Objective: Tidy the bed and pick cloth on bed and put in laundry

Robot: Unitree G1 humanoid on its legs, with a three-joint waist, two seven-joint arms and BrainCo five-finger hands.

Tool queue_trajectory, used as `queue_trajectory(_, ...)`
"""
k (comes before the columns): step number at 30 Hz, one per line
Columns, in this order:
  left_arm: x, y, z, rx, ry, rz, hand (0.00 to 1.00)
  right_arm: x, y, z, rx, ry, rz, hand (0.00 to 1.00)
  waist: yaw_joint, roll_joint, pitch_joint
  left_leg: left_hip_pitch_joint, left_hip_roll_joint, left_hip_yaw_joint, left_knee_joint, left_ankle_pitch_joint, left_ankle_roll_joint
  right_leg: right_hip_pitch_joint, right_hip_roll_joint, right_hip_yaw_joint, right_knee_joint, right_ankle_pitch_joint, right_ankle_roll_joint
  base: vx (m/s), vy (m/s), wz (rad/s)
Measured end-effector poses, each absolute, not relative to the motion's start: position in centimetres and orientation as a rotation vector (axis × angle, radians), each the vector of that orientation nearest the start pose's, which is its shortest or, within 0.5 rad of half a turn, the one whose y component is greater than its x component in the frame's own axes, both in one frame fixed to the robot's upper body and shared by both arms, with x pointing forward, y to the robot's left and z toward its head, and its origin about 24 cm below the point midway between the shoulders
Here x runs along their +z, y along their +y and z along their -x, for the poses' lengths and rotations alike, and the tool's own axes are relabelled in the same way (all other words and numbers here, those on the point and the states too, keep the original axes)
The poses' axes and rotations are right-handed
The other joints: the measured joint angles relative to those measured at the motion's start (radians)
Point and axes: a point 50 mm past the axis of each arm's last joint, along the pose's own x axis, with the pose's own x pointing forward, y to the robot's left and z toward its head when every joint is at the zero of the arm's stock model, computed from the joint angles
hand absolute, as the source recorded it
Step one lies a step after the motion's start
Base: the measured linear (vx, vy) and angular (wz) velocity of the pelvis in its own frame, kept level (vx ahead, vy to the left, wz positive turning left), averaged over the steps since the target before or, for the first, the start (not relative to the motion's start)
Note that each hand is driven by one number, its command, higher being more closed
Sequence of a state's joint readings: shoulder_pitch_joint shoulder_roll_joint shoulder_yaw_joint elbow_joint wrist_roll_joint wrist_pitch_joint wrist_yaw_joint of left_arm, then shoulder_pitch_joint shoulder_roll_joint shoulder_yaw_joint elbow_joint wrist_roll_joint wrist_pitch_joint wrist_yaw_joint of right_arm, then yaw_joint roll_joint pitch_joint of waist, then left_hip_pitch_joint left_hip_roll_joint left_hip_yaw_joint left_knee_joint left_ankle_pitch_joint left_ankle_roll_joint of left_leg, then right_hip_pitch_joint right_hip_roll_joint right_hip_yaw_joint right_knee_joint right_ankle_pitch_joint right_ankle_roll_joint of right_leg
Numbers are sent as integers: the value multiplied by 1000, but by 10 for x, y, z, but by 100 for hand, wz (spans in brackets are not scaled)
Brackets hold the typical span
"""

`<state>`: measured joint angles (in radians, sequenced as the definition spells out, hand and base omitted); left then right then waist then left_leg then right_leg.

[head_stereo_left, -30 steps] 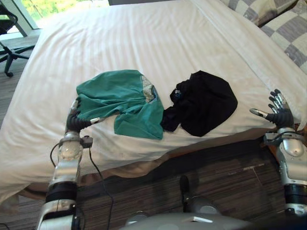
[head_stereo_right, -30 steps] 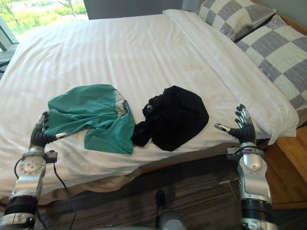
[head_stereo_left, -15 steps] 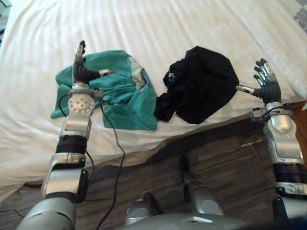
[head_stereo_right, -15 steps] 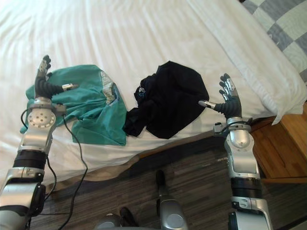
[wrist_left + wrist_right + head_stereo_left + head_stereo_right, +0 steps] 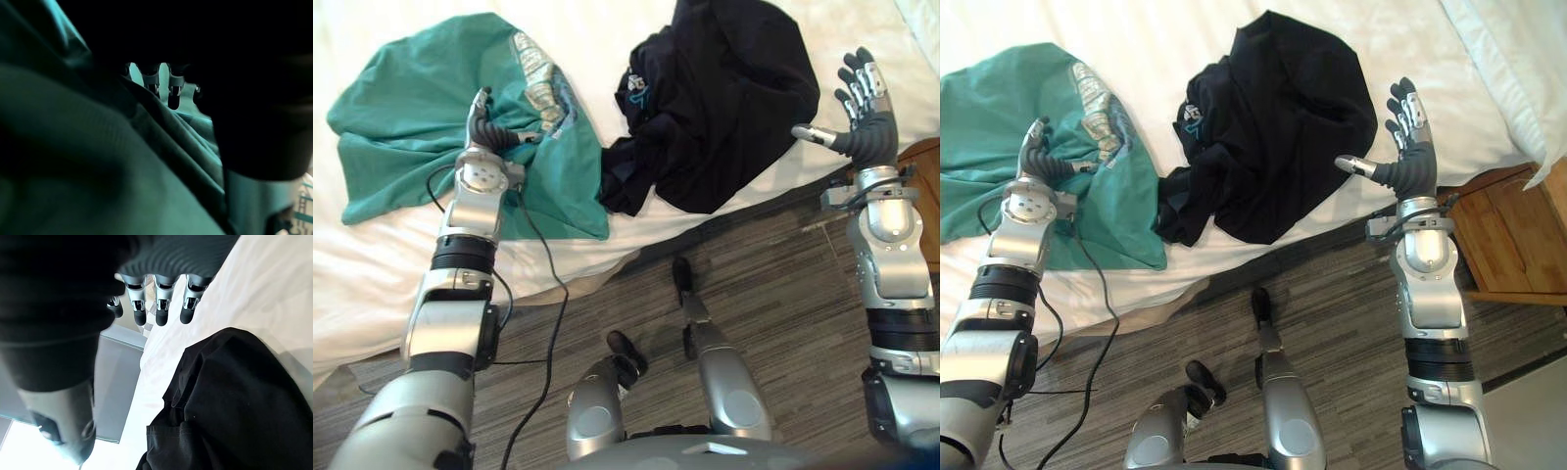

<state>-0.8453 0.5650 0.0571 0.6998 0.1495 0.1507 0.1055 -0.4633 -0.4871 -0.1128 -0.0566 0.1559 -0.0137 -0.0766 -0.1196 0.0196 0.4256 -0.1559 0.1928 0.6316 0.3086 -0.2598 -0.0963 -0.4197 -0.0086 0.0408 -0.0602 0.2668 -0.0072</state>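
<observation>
Left eye view: the green cloth (image 5: 411, 127) lies rumpled on the white bed (image 5: 372, 264) up at 10 o'clock. The black cloth (image 5: 734, 88) is bunched at 1 o'clock, and the two sit just beside each other near the bed's edge. The robot's left hand (image 5: 487, 132) rests on the green cloth, fingers loose and thumb stuck out, not gripping any of it. Its right hand (image 5: 862, 132) hangs in the air at 3 o'clock of the black cloth, spread wide, holding nothing.

Right eye view: same layout, plus a wooden nightstand (image 5: 1513, 230) at 3 o'clock by the right arm.

Left wrist view: straight fingers (image 5: 173, 93) right up against green folds.

Right wrist view: straight fingers (image 5: 161, 308), with the black cloth on the white sheet past them.
</observation>
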Motion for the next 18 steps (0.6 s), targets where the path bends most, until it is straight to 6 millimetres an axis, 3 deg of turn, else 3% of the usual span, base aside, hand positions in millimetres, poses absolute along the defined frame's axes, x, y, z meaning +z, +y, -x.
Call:
queue_trajectory(6,186,298,-375,331,12,-614,100,231,-217,-300,-84,-619,289,0,-11,9,4,0,-10,14,-16,3,5,-12,-2,7,0,1,-1,13,12,-5)
queue_trajectory(12,170,300,-369,291,-2,-607,100,229,-209,-301,-62,-608,325,0,-26,14,1,24,-41,16,-60,18,17,-5,-18,13,-1,1,-1,14,27,1)
queue_trajectory(16,144,297,-359,238,-23,-551,100,227,-205,-301,-82,-605,432,0,-27,20,-2,53,-60,12,-84,23,26,28,-30,13,-9,2,0,12,48,5)
queue_trajectory(18,120,293,-348,181,-11,-504,100,227,-204,-301,-97,-602,499,0,-25,27,-7,73,-71,-3,-98,27,32,53,-36,11,-20,2,2,7,42,10)
